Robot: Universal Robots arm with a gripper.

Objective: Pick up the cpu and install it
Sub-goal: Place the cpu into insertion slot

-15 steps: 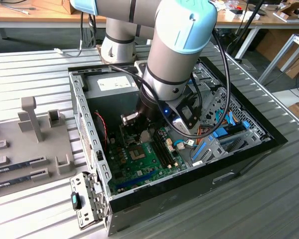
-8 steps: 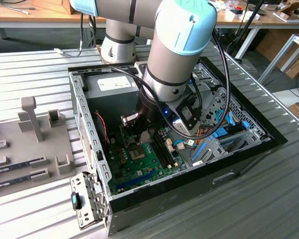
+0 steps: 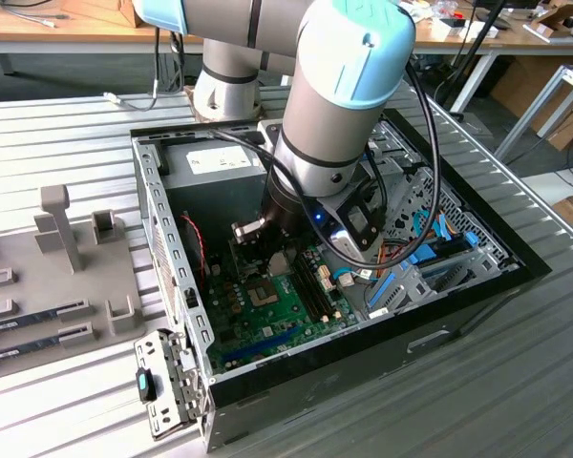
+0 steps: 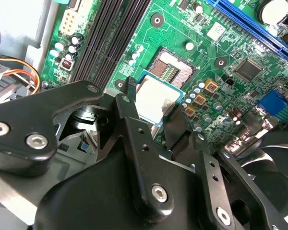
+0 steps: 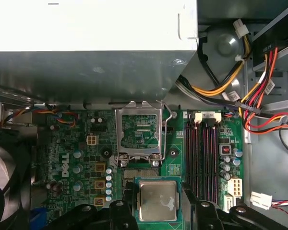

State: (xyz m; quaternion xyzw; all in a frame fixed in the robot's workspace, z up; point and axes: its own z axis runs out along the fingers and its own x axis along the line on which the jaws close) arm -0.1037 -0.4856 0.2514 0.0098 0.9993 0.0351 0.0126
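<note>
The cpu (image 4: 153, 98) (image 5: 157, 199) is a silver-topped square chip with a green rim. My gripper (image 4: 152, 108) (image 5: 158, 205) is shut on it, one black finger (image 5: 129, 203) on each of two opposite edges. It hangs level just over the green motherboard (image 4: 230, 48), partly overlapping the empty socket (image 4: 172, 67) (image 5: 140, 173). The socket's metal load frame (image 5: 138, 129) stands flipped open beside it. In the exterior view the arm (image 3: 334, 124) reaches down into the open computer case (image 3: 172, 277).
A grey power supply (image 5: 86, 28) sits close behind the socket. Black memory slots (image 5: 201, 158), bundled cables (image 5: 259, 96) and a fan (image 5: 5, 182) flank it. On the exterior view's left a grey fixture tray (image 3: 67, 277) lies on the slatted table.
</note>
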